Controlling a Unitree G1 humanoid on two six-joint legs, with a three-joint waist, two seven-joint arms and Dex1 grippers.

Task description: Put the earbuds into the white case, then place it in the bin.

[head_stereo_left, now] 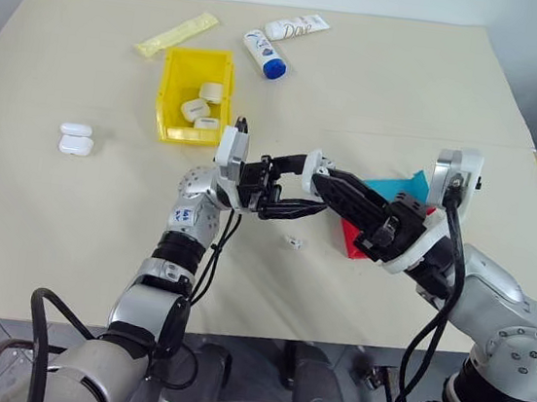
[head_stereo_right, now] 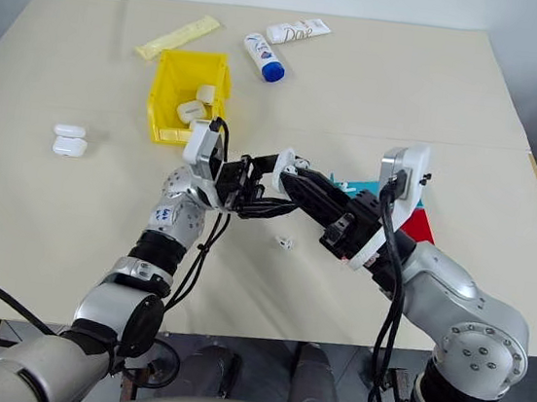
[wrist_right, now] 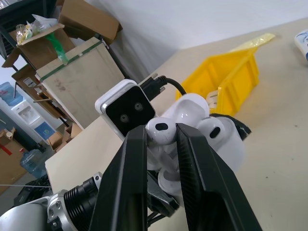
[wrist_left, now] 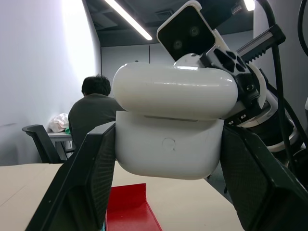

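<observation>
Above the middle of the table [head_stereo_left: 66,255] the two pincers meet. The left pincer [wrist_left: 163,159] is clamped on the white case [wrist_left: 169,149], whose lid stands wide open. The right pincer [wrist_right: 161,139] is narrow and pinches one earbud [wrist_right: 160,130] just at the open case; a second earbud [wrist_right: 214,131] already sits in it. Another small white piece [head_stereo_left: 293,242] lies on the table below them. The yellow bin [head_stereo_left: 169,110] stands farther back, with several white cases inside. One more case lies open well apart to the left.
</observation>
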